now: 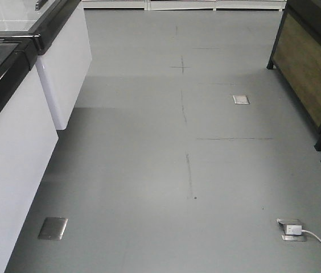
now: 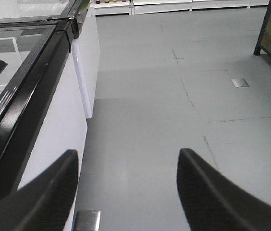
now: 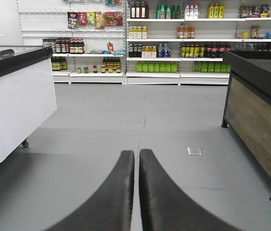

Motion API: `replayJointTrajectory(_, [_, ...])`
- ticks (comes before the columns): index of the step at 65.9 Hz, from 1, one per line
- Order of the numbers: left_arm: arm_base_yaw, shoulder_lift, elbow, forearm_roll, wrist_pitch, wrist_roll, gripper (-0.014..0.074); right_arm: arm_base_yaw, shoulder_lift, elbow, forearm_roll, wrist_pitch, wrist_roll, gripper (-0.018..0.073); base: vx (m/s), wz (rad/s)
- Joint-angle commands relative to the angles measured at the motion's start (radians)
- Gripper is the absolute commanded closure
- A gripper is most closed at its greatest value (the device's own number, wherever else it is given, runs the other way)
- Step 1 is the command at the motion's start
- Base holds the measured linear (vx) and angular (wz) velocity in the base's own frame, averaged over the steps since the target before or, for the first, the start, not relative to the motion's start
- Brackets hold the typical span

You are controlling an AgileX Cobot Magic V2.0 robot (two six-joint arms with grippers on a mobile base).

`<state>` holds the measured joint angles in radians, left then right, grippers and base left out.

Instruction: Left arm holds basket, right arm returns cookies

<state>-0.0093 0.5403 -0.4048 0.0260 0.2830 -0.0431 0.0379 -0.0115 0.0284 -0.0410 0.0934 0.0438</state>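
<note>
The basket and the cookies are out of view in every frame. My left gripper (image 2: pixel 126 159) is open and empty, its two black fingers (image 2: pixel 207 187) spread wide over bare grey floor beside a white freezer. My right gripper (image 3: pixel 136 153) is shut on nothing, its fingers (image 3: pixel 121 192) pressed almost together and pointing down an aisle toward the shelves. Neither arm shows in the front view.
White chest freezers with black rims (image 1: pixel 12 114) (image 2: pixel 34 96) (image 3: pixel 15 96) line the left. A dark wood-panelled counter (image 1: pixel 314 68) (image 3: pixel 255 110) stands on the right. Stocked shelves (image 3: pixel 174 43) fill the far wall. Floor plates (image 1: pixel 53 227) (image 1: pixel 241 99) and a socket with white cable (image 1: pixel 292 229) lie on the floor.
</note>
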Motion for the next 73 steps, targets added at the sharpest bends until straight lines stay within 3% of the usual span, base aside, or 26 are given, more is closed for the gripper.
replayJointTrajectory(1, [0.002,0.005,-0.039,0.001,-0.096,0.002,0.0084,-0.007,-0.012,0.018,-0.003,-0.076,-0.006,0.0565,0.00,0.00])
replayJointTrajectory(11, [0.002,0.001,-0.039,-0.004,-0.093,-0.014,0.0079,-0.007,-0.012,0.018,-0.003,-0.076,-0.006,0.0565,0.00,0.00])
replayJointTrajectory(25, [0.002,0.018,-0.067,-0.026,0.046,-0.113,0.0080,-0.007,-0.012,0.018,-0.002,-0.076,-0.006,0.0565,0.00,0.00])
replayJointTrajectory(35, [0.002,0.117,-0.188,-0.026,0.188,-0.190,0.0098,-0.007,-0.012,0.018,-0.002,-0.076,-0.006,0.0565,0.00,0.00])
replayJointTrajectory(51, [0.009,0.407,-0.486,-0.020,0.371,-0.192,0.0125,-0.007,-0.012,0.018,-0.002,-0.076,-0.006,0.0565,0.00,0.00])
replayJointTrajectory(58, [0.075,0.515,-0.595,-0.053,0.421,-0.243,0.0125,-0.007,-0.012,0.018,-0.002,-0.076,-0.006,0.0565,0.00,0.00])
replayJointTrajectory(64, [0.172,0.583,-0.673,-0.148,0.470,-0.231,0.0125,-0.007,-0.012,0.018,-0.002,-0.076,-0.006,0.0565,0.00,0.00])
replayJointTrajectory(73, [0.333,0.648,-0.760,-0.397,0.513,-0.137,0.0125,-0.007,-0.012,0.018,-0.002,-0.076,-0.006,0.0565,0.00,0.00])
